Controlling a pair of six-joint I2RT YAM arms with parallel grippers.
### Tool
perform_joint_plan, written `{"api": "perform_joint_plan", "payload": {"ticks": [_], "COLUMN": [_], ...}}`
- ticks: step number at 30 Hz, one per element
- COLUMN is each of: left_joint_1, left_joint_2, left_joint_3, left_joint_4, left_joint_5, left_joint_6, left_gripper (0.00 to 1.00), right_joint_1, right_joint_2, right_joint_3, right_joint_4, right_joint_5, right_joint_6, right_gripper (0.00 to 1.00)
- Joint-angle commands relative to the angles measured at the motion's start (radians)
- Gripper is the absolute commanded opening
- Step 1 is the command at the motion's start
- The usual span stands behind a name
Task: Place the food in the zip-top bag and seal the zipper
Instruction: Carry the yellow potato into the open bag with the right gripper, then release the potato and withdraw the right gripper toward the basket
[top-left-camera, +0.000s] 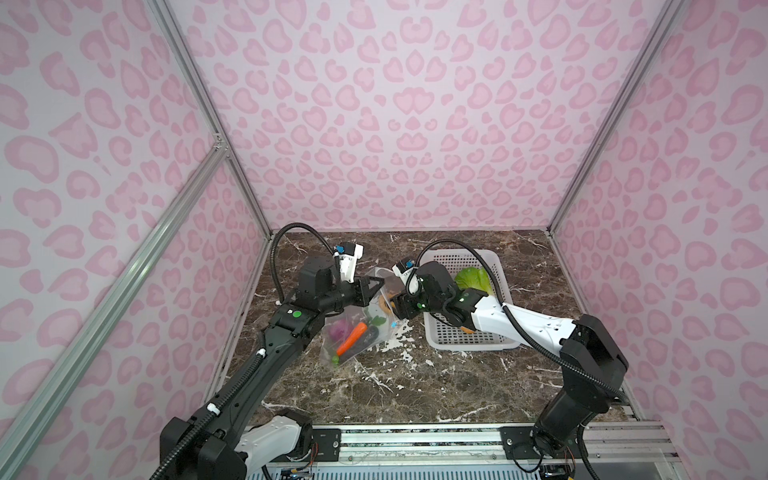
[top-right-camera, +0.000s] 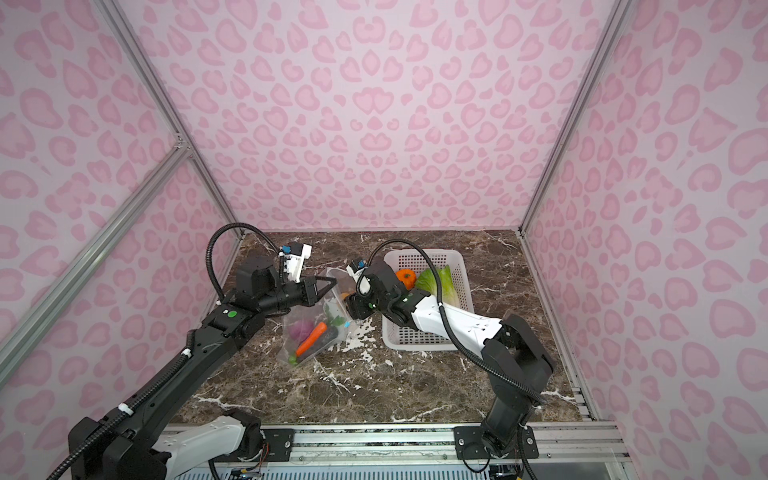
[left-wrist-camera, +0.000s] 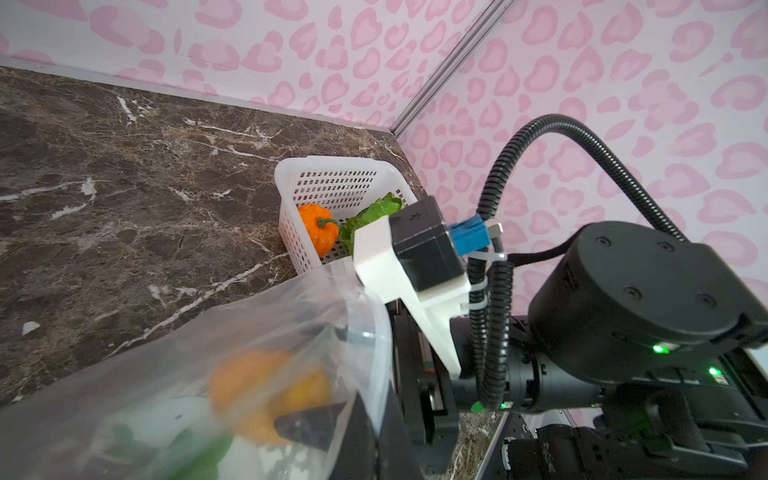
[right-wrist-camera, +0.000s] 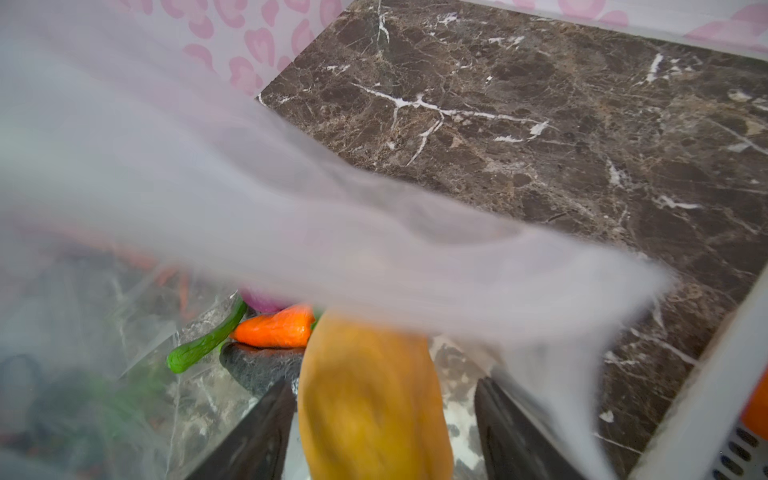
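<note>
The clear zip-top bag (top-left-camera: 360, 347) (top-right-camera: 291, 353) stands slanted on the marble, mouth up. A carrot (top-left-camera: 352, 337) (top-right-camera: 311, 337), a purple piece (top-left-camera: 337, 330) and dark and green pieces lie inside it. The zipper's blue slider tab (top-left-camera: 392, 324) shows at the bag's right edge. My left gripper (top-left-camera: 376, 286) (left-wrist-camera: 353, 432) is shut on the bag's upper rim. At the bag's mouth my right gripper (top-left-camera: 390, 305) (right-wrist-camera: 385, 386) is open. A blurred yellow-orange piece (right-wrist-camera: 370, 399) (left-wrist-camera: 266, 390) sits between its fingers, with a gap on one side.
A white perforated basket (top-left-camera: 469, 338) (top-right-camera: 415, 338) (left-wrist-camera: 291, 232) stands right of the bag, under my right arm. It holds the leafy cabbage (top-left-camera: 473, 279) (top-right-camera: 440, 282) and the orange pumpkin (top-right-camera: 406, 277) (left-wrist-camera: 319, 232). Pink patterned walls enclose the marble table.
</note>
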Motion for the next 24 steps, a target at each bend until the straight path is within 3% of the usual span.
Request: {"api": "perform_joint_plan", "payload": {"ticks": [1, 12, 24], "left_joint_1": [-0.001, -0.003, -0.003], "left_joint_2": [-0.002, -0.005, -0.001], "left_joint_3": [-0.003, -0.002, -0.004], "left_joint_4": [0.029, 0.029, 0.030], "left_joint_5": [0.007, 0.005, -0.001], "left_joint_6": [0.002, 0.003, 0.001], "left_gripper": [0.02, 0.02, 0.02], "right_joint_1": [0.002, -0.029, -0.199], "right_joint_2": [-0.026, -0.172, -0.263], "right_joint_3": [0.005, 0.006, -0.088], "right_joint_4": [-0.021, -0.084, -0.367], "right_joint_5": [0.010, 0.098, 0.238], "right_joint_6": [-0.022, -0.085, -0.108], "right_gripper": [0.73, 0.75, 0.75]}}
